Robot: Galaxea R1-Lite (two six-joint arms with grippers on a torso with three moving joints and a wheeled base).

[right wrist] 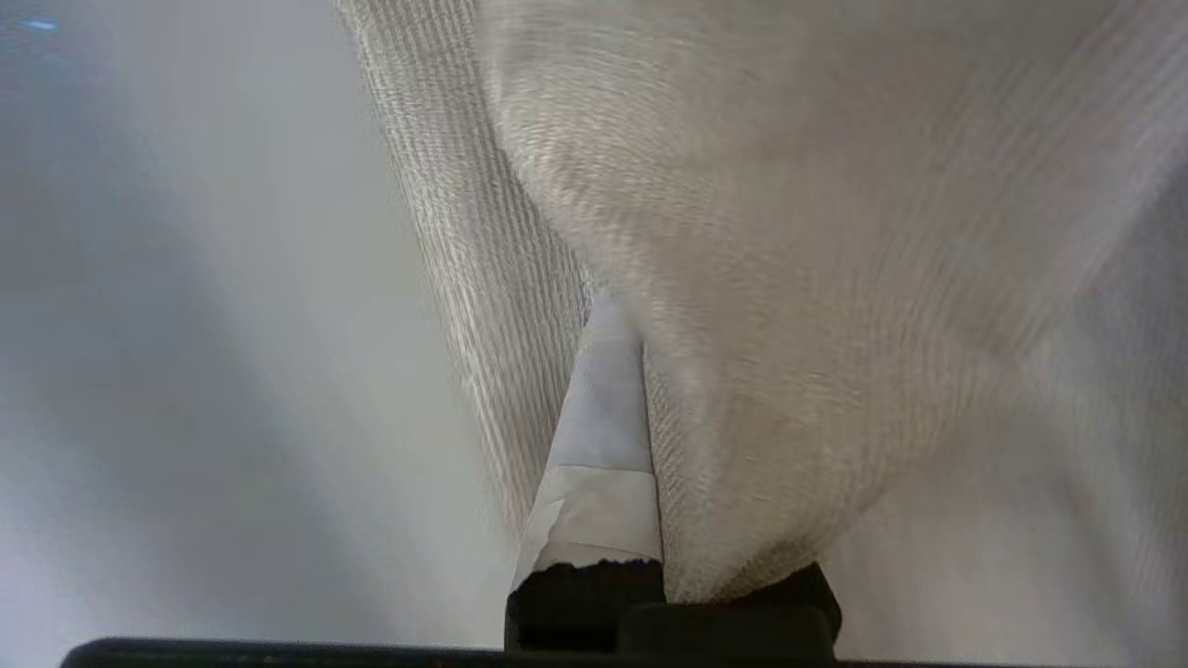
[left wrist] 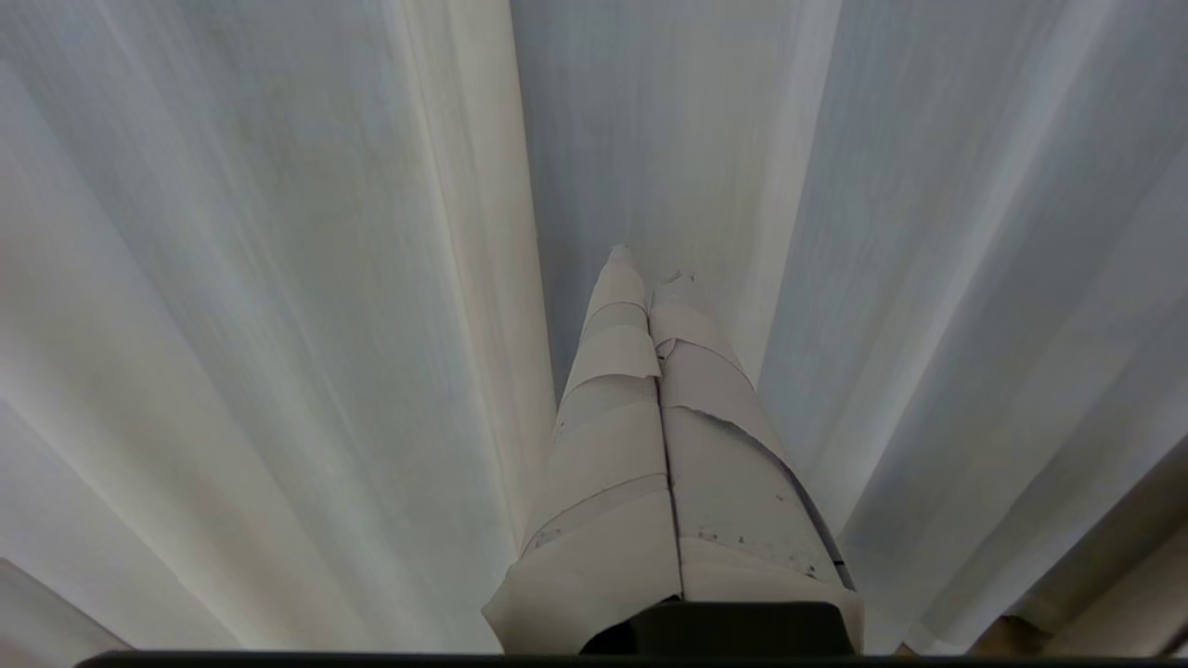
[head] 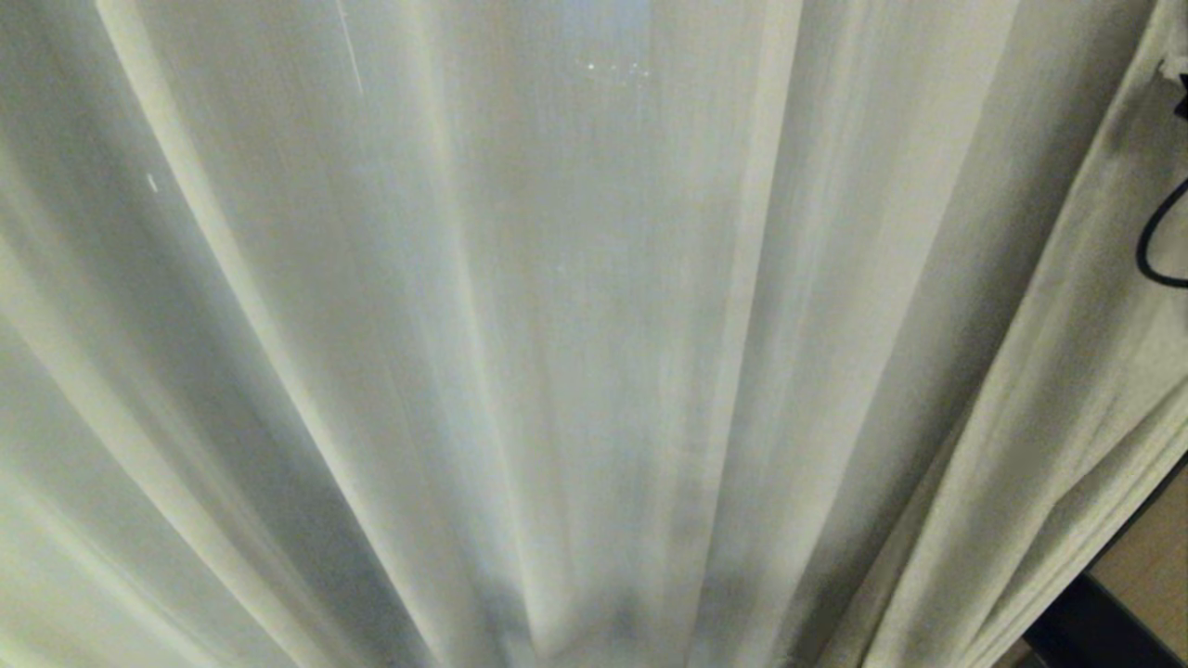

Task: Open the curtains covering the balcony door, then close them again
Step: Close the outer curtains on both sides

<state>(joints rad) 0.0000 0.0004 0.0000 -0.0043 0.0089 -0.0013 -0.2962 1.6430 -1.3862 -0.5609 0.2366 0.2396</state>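
Cream curtains [head: 557, 325] fill view; right hand [right wrist: 640, 371] clamped on fold, left hand [left wrist: 650, 278] closed, empty.

A lived-in room of a home, by the look of it, seen close up against a window or door dressing. Cream woven curtains [head: 575, 353] fall in long pleats and fill nearly everything. At the curtains' lower right edge a strip of tan floor [head: 1146, 566] shows beside a dark frame piece [head: 1081, 626]. Light glows through the cloth from behind the curtains.
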